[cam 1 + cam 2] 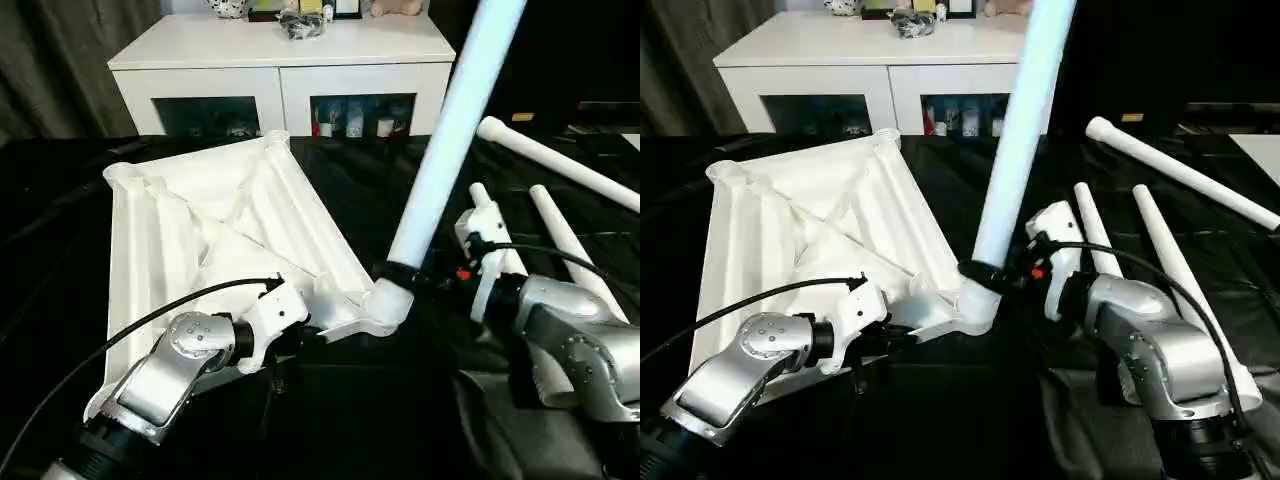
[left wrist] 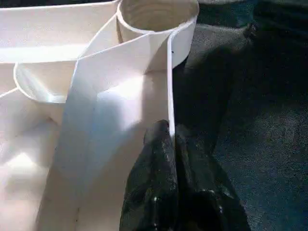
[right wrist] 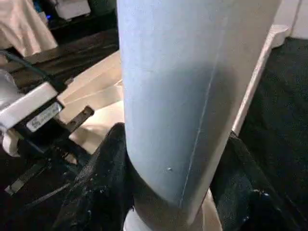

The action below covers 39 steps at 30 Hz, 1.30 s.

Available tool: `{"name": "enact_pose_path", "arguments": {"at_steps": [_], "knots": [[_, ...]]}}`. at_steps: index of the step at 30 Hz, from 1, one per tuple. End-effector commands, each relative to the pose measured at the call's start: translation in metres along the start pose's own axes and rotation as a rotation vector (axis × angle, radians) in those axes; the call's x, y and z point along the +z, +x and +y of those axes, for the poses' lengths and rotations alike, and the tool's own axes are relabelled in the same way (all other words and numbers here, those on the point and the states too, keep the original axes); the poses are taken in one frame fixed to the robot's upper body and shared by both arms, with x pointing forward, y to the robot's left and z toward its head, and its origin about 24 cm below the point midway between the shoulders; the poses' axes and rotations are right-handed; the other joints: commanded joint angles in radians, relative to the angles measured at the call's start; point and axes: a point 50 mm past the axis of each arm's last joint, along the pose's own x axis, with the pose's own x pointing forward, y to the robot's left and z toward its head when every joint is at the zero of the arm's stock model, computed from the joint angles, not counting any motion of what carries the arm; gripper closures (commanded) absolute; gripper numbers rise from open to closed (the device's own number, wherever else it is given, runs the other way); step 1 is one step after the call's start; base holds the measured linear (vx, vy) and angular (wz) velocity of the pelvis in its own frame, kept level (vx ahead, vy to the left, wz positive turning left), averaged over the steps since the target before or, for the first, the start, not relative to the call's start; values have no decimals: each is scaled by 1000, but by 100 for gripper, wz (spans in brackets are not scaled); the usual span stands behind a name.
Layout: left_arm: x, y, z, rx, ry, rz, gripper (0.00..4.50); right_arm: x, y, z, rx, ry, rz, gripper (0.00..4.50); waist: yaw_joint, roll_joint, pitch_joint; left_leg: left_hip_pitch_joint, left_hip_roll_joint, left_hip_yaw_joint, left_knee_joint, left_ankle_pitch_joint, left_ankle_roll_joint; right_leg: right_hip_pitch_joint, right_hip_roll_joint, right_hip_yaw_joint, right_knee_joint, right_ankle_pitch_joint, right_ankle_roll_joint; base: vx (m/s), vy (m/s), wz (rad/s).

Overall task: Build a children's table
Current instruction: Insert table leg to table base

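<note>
The left gripper (image 2: 171, 132) is pinching the thin white side wall of the table top (image 2: 120, 106) with its black fingers (image 2: 154, 183). A round corner socket (image 2: 156, 17) is standing at twelve o'clock of the gripper, beside black cloth (image 2: 255, 120).

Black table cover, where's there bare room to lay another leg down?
Bare black cover lies between the tabletop and the loose legs, in front of the cabinet. The near corner is crowded: both grippers and the standing leg.
</note>
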Motion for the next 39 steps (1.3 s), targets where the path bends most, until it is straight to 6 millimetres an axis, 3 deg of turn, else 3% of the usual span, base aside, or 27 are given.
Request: {"name": "enact_pose_path", "arguments": {"at_steps": [1,2,3,7,15,22,32,39], "knots": [[-6,-4,8,50,-15,33,450,3,5,-3,-3,-19,-8,267,3,-15,-49,4,77,-39,-85,-210,23,32,-92,55,-94,-303,-201,0,0,0],[-5,-4,9,40,-16,27,450,3,9,-5,-11,-21,-13,267,3,-15,-49,4,77,-38,-85,-212,21,31,-93,55,-94,-304,-202,0,0,0],[-5,-3,9,28,-10,27,450,3,12,-7,-19,-20,-18,267,2,-7,-48,5,76,-39,-85,-228,15,28,-93,54,-95,-318,-206,0,0,0],[-5,-3,8,-22,7,37,450,5,22,-13,-36,-35,-30,267,2,-7,-50,10,78,-37,-86,-233,4,28,-91,56,-92,-279,-215,0,0,0],[-5,-5,12,-52,29,56,450,1,28,-16,-23,-36,-14,267,8,-9,-55,8,80,-35,-85,-185,21,35,-91,55,-81,-171,-244,0,0,0],[-6,-7,17,-48,37,62,450,-10,28,-18,-20,-23,11,267,6,-9,-47,10,81,-37,-90,-251,4,31,-94,56,-91,-291,-222,0,0,0],[-8,-8,20,-43,38,71,450,-14,22,-18,-14,-33,38,267,5,-11,-45,11,81,-38,-92,-272,0,28,-94,58,-97,-334,-204,0,0,0],[-9,-7,21,-45,46,75,450,-14,20,-19,-23,-31,37,267,2,-7,-44,11,82,-40,-95,-297,-9,25,-94,58,-100,-357,-196,0,0,0]]}}
